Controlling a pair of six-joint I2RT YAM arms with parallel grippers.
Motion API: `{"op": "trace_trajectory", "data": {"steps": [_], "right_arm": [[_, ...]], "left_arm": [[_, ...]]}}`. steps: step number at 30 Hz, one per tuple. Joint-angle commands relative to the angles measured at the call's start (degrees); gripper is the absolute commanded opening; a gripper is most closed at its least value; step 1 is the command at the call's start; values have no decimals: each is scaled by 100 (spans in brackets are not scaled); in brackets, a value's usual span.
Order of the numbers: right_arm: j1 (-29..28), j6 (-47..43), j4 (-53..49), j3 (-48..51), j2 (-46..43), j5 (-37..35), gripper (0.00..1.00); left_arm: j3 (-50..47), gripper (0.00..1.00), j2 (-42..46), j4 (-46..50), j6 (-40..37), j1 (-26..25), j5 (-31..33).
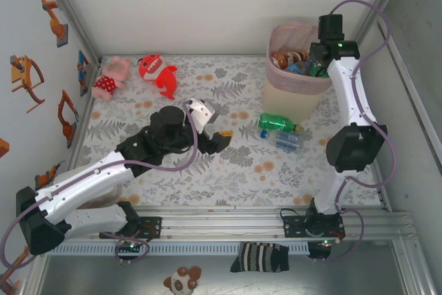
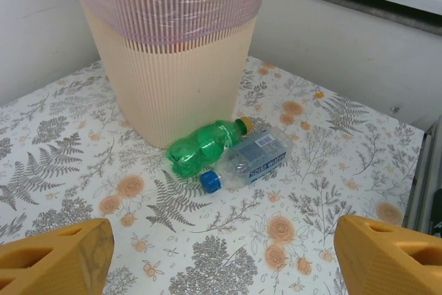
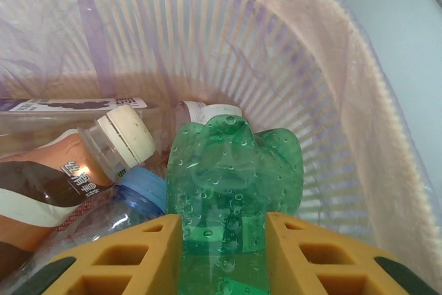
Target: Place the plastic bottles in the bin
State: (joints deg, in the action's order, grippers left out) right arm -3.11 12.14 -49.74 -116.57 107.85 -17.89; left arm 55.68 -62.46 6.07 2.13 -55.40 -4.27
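Your bin (image 3: 331,53) holds bottles (image 3: 69,177); right gripper (image 3: 224,253) pinches a green bottle (image 3: 235,170) at its 3 o'clock, left gripper (image 2: 221,257) gapes wide.

bin (image 2: 173,67): pink top, cream body | btl (image 3: 231,184): grn | cloth (image 2: 311,191): fern+flower print

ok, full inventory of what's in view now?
bin: one, pink top, cream body, far right
held green bottle: one, in bin, in right gripper
other bottles in bin: at least two, brown-labelled, blue-capped
loose green bottle: one, orange cap, on table by bin
clear bottle: one, blue cap, beside it
pink plush: one, far left
red plush: one, beside pink plush
striped cloth: one, dark, below front rail
left gripper: open, over mid-table
right gripper: shut on held green bottle
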Motion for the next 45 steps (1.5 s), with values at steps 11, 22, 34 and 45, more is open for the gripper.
{"op": "trace_trajectory", "data": {"steps": [11,22,34,45], "right_arm": [[-9,71,-693,-184,-1011,65,37],[-31,354,-450,1013,-2339,797,38],[-33,1499,138,3518,-4156,1591,49],[-31,742,971,5451,-4626,2510,62]], "left_arm": [[-27,83,27,-135,-25,33,-58],[64,83,-139,-197,-38,34,-191],[168,83,-324,-252,24,38,-415],[189,83,-410,-298,92,38,-478]]}}
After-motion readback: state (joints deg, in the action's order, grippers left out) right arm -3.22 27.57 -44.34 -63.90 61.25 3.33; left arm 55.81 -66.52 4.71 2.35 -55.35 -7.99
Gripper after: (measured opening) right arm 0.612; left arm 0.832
